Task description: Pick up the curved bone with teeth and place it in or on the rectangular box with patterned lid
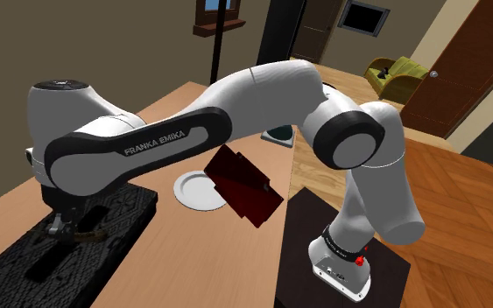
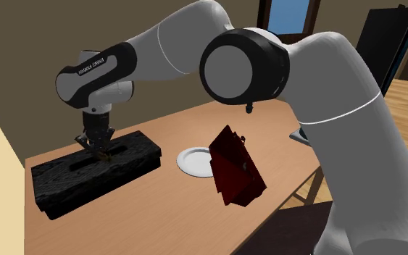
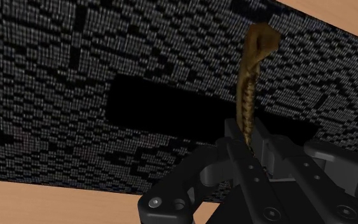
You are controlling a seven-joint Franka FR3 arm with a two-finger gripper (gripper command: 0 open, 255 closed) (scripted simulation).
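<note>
A brown curved bone with a row of small teeth (image 3: 250, 83) is clasped between my gripper's (image 3: 250, 147) black fingers and hangs just over the black rectangular box with a patterned lid (image 3: 75, 76). In the shoulder view the gripper (image 1: 78, 229) hovers above the box (image 1: 52, 262) at the lower left, with the bone (image 1: 85, 232) sticking out sideways. From the second exterior view the gripper (image 2: 102, 148) holds the bone (image 2: 105, 153) close over the box lid (image 2: 72, 174).
A white plate (image 1: 199, 190) lies on the wooden table (image 1: 183, 254) beside a tilted dark red box (image 1: 246, 186). A dark round dish (image 1: 278, 134) sits farther back. The stand (image 1: 323, 254) borders the table at the shoulder view's right.
</note>
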